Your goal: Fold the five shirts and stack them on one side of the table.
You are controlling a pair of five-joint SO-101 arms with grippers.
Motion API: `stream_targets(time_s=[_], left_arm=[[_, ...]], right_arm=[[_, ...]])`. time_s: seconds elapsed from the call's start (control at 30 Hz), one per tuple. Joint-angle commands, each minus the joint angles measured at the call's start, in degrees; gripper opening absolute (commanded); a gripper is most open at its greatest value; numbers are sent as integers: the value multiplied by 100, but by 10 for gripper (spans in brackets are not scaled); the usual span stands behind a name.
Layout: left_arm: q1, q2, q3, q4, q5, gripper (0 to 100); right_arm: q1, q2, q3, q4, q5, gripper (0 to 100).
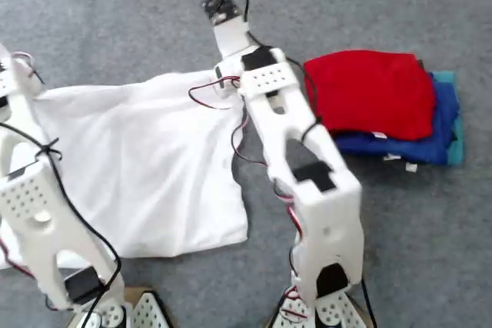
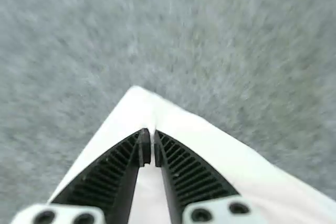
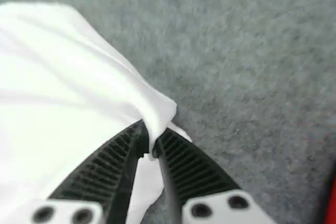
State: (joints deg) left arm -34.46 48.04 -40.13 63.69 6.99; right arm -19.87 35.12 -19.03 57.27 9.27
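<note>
Both pinching white shirt [image 1: 138,167], L hand [image 2: 149,153], R hand [image 3: 152,142], teal shirt [image 1: 447,79] mostly hidden

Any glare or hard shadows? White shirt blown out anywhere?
High view: even light, no glare, shirt shows faint folds. Left wrist view: shirt corner at the left gripper is flat white, no detail. Right wrist view: shirt at the right gripper mostly washed out, soft folds.
</note>
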Motion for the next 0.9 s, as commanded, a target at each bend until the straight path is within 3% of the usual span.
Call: stream_targets(time_s=[0.0,0.17,0.4,0.53,0.7,0.83,0.87], left_arm=[[4,949,-1525,826,18,29],[-189,2022,-3574,2022,70,29],[-268,3147,-5596,2734,299,29],[-391,3051,-5534,2760,484,29],[-444,2989,-5534,2725,510,29],[-453,2963,-5534,2725,492,29],[-453,2963,-5534,2725,492,29]], right_arm=[[97,611,-980,932,62,119],[466,945,-2492,1978,-105,270],[475,1024,-4171,3086,-97,187],[158,1024,-4602,3587,-97,159],[-1099,1042,-4022,4105,-97,158],[-1574,1420,-3257,3596,-316,10],[-1574,1578,-3134,3490,-563,18]])
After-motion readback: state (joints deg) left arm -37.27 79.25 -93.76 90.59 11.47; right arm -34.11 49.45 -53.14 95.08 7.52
